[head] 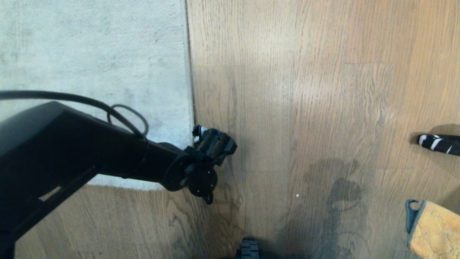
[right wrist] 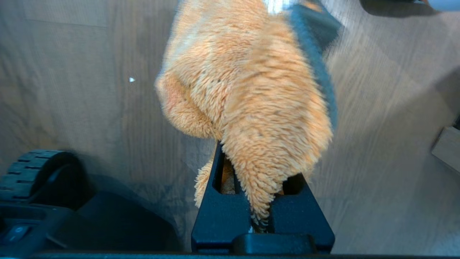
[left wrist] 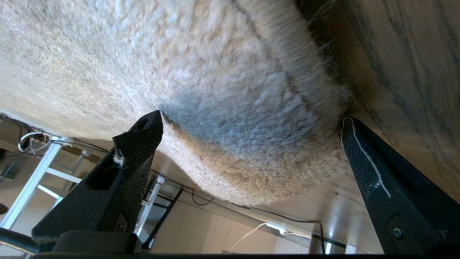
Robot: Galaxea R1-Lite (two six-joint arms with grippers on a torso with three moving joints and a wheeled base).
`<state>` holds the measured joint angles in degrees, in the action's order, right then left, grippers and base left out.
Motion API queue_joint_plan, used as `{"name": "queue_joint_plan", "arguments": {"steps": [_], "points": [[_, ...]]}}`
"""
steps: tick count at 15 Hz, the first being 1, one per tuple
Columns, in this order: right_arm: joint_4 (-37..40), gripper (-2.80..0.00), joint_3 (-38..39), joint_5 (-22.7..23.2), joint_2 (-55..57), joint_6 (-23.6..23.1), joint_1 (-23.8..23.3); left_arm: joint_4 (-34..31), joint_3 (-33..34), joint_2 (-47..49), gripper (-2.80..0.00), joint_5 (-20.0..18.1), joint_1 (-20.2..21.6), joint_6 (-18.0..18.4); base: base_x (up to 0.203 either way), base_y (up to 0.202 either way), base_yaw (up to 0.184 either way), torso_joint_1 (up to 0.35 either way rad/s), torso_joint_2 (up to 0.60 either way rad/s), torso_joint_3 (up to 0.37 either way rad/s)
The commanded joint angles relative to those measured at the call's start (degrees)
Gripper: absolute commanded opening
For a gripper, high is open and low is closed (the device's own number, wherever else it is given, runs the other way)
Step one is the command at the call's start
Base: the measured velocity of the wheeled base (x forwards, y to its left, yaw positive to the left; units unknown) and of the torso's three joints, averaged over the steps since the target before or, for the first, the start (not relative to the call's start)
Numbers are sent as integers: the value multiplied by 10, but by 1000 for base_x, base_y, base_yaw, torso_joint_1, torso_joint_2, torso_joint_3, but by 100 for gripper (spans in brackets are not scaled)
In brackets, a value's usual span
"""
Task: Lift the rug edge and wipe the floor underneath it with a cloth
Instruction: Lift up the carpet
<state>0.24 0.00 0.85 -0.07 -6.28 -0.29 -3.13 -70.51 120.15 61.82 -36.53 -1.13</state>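
Note:
The pale grey rug (head: 97, 61) covers the upper left, and the rug edge (head: 189, 90) runs straight down beside the brown wood-grain floor (head: 323, 108). My left arm reaches in from the left, its wrist (head: 206, 158) over the rug's near corner. In the left wrist view my left gripper (left wrist: 248, 138) is open wide, straddling the rug edge (left wrist: 323, 108): one fingertip (left wrist: 143, 133) over the pile, the other on the floor (left wrist: 413, 72) side. My right gripper (right wrist: 258, 169) is shut on a fluffy orange cloth (right wrist: 248, 97), also seen at bottom right (head: 435, 230).
A black-and-white striped object (head: 440, 143) lies at the right edge. A dark blotch (head: 341, 187) marks the planks near a white speck (head: 297, 195). The base's black wheel (head: 249, 250) shows at the bottom and in the right wrist view (right wrist: 39, 172).

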Motion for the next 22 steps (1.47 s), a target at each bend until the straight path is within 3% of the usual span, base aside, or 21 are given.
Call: {"name": "queue_joint_plan", "arguments": {"steps": [1, 14, 22], "points": [[0, -280, 0, 0, 1, 0, -1, 0, -1, -3, 0, 6, 10, 2, 0, 0, 0, 0, 0, 0], [0, -280, 0, 0, 1, 0, -1, -12, -2, -52, 0, 14, 18, 5, 0, 0, 0, 0, 0, 0], [0, -280, 0, 0, 1, 0, -1, -11, -34, -77, 0, 14, 50, 36, 0, 0, 0, 0, 0, 0]]}}
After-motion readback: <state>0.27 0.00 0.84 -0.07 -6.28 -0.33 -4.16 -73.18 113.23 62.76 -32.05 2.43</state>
